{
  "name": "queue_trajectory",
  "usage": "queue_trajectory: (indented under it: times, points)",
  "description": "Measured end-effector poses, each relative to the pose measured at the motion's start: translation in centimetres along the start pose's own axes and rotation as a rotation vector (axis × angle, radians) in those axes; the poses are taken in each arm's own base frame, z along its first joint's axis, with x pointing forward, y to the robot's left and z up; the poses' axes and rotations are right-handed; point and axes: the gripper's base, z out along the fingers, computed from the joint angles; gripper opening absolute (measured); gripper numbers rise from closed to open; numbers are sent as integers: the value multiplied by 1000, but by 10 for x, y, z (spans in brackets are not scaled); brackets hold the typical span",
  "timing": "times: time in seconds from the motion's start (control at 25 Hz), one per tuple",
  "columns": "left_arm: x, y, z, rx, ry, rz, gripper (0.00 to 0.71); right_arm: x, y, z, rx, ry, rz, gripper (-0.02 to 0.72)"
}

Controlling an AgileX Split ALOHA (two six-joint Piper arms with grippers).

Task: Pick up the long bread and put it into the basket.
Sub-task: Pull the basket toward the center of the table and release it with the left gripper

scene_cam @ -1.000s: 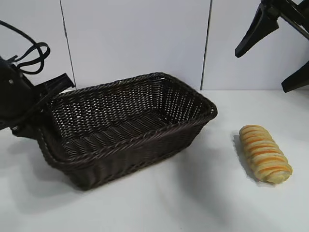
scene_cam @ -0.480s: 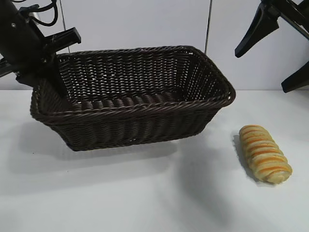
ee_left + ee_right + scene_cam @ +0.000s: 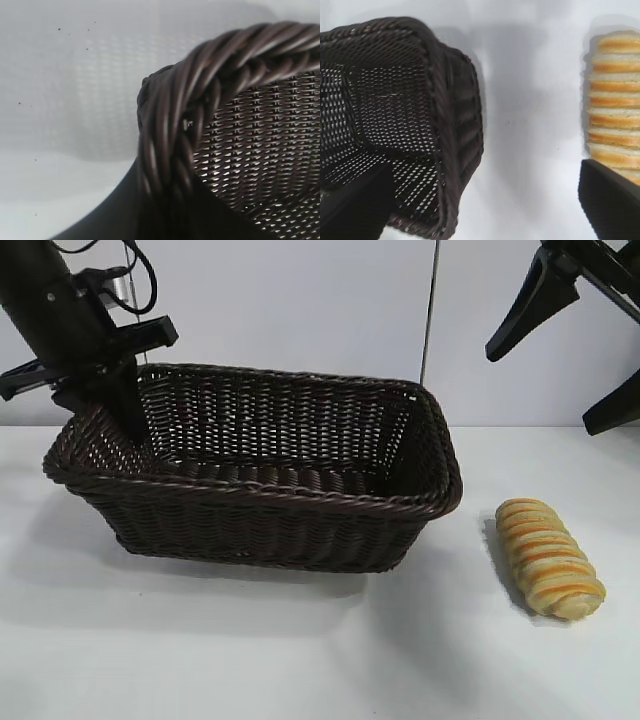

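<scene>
Exterior view: left gripper (image 3: 112,405) has its jaws clamped on the basket (image 3: 300,505) rim at the upper-left corner, arm coming down from the top left, its upper part cut off. Basket's long axis runs left-right. Right gripper (image 3: 575,360) hangs upper right, jaws spread wide, empty. Long bread (image 3: 549,557) lies on the worktop (image 3: 300,660) at right, pointing away from camera, slightly angled.

Bright, even light falls from above. The basket (image 3: 260,490) and the long bread (image 3: 549,557) throw soft grey shadows on the white table (image 3: 300,660), lower in frame. The left wrist view is close, the braided rim (image 3: 175,140) slightly soft. No harsh glare.
</scene>
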Motion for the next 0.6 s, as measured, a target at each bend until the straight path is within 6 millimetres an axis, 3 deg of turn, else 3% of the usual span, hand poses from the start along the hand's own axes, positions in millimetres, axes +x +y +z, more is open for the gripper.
queue_trajectory:
  times: [0.52, 0.6]
  points:
    - [-2, -2, 4, 16, -15, 23, 97, 0, 0, 0, 0, 0, 0, 694]
    - [-2, -2, 4, 20, -15, 20, 141, 0, 0, 0, 0, 0, 0, 694]
